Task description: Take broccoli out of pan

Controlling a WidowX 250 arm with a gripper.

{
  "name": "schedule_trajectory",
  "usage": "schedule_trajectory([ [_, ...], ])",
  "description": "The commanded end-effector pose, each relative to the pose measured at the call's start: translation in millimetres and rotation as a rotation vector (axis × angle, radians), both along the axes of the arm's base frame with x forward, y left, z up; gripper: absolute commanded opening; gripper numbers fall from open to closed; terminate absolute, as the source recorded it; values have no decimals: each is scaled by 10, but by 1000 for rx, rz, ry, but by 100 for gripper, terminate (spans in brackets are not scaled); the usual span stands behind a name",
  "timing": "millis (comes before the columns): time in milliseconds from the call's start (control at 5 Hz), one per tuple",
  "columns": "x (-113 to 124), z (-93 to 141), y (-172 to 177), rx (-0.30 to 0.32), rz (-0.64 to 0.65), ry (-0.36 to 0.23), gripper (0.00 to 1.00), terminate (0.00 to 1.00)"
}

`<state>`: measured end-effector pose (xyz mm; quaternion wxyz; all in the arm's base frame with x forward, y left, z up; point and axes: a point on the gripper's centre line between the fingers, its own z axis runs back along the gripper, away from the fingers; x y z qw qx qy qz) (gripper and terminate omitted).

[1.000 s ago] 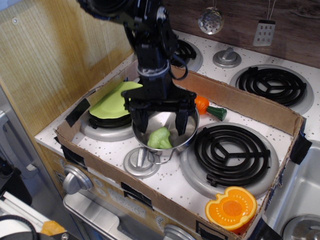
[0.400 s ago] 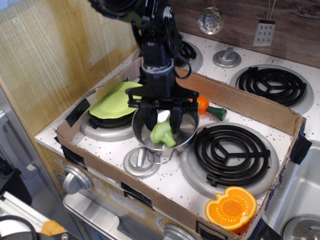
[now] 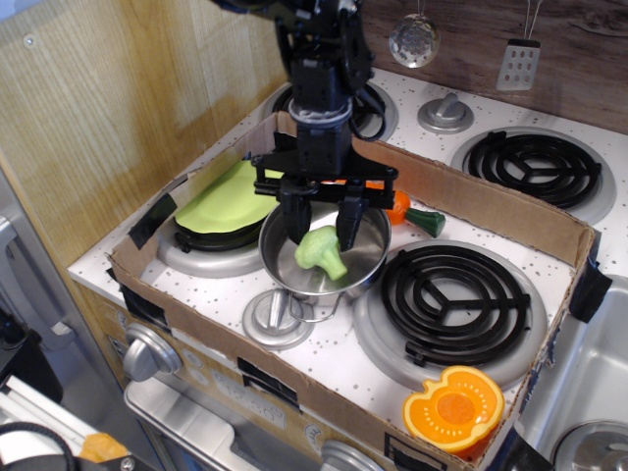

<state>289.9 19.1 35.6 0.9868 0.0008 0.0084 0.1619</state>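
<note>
Light-green and bumpy, the broccoli [image 3: 322,251] hangs clamped between the two black fingers [image 3: 297,222] of the pincer [image 3: 322,235], its rounded head up toward the fingertips and its short stalk slanting down to the right. It sits above the open mouth of the pan [image 3: 285,263], inside the line of the rim; whether it touches the steel inside cannot be told. The pan, shiny and deep-sided, stands on the speckled white worktop [image 3: 324,343] near the middle of its front half, one thin wire handle [image 3: 316,309] pointing toward the front edge.

The only view looks down from the front. A low cardboard wall [image 3: 491,201] fences in this part of the worktop. Just in front of the pan is a round grey stove control knob. Toward the left edge, a lime-green leaf-shaped piece [image 3: 224,196] rests on a burner. Behind the pan, partly hidden by the pincer, an orange carrot [image 3: 402,210] with a dark-green top lies near the back cardboard wall. To the right of the pan is a black coil burner [image 3: 454,299], and at the front right corner sits an orange half-fruit piece [image 3: 453,406].
</note>
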Motion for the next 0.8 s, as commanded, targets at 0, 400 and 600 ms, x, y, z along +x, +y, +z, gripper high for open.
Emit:
schedule_trajectory([
  [0,44,465,-120,78,17,-24,0,0],
  [400,80,484,-537,42,67,-69,0,0],
  [600,171,412,-717,-6,59,-101,0,0],
])
